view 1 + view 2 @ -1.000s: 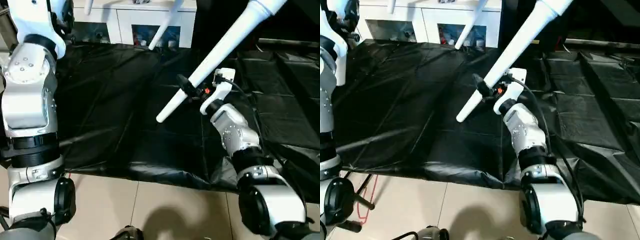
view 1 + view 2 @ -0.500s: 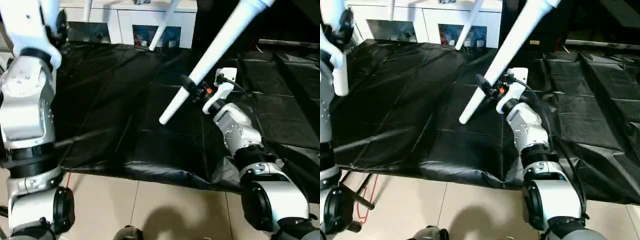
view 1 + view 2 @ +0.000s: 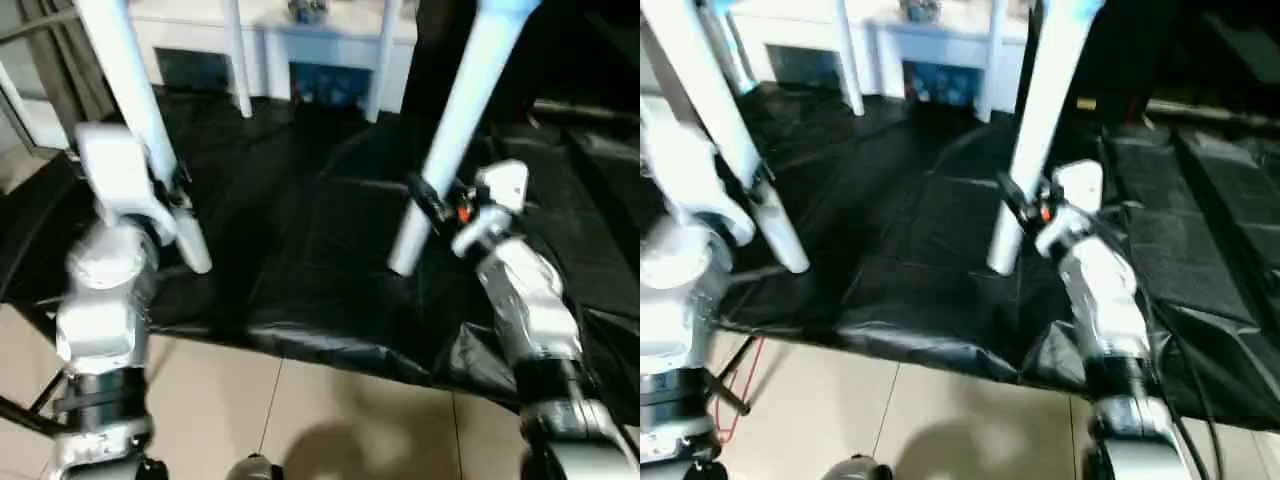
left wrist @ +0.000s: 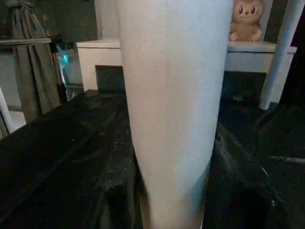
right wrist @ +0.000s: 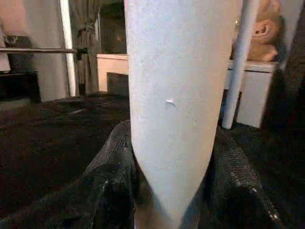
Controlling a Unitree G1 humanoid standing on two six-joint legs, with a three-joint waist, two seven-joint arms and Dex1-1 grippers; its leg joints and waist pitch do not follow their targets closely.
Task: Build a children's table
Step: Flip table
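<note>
I hold one long tapered white table leg in each gripper. The left leg [image 3: 140, 120] slants up to the left, its narrow end low over the black sheet. My left gripper [image 3: 172, 200] is shut on it near that end, with a black finger [image 4: 112, 205] on either side of the tube. The right leg [image 3: 460, 110] stands nearly upright. My right gripper [image 3: 428, 195] is shut on it low down, fingers [image 5: 109, 191] pressed against the tube. Two more white legs [image 3: 237, 60] [image 3: 383, 60] stand upright at the sheet's far side, tops out of view.
A crumpled black sheet [image 3: 300, 230] covers the work area, its front edge hanging over the beige tiled floor [image 3: 330, 410]. A white cabinet [image 3: 290, 30] runs along the back with a plush toy [image 4: 246, 19] on it. Grey curtains [image 4: 33, 62] hang at the far left.
The camera has shifted. The right leg has swung from a steep slant to nearly upright. My left forearm has come down into the head view with its leg.
</note>
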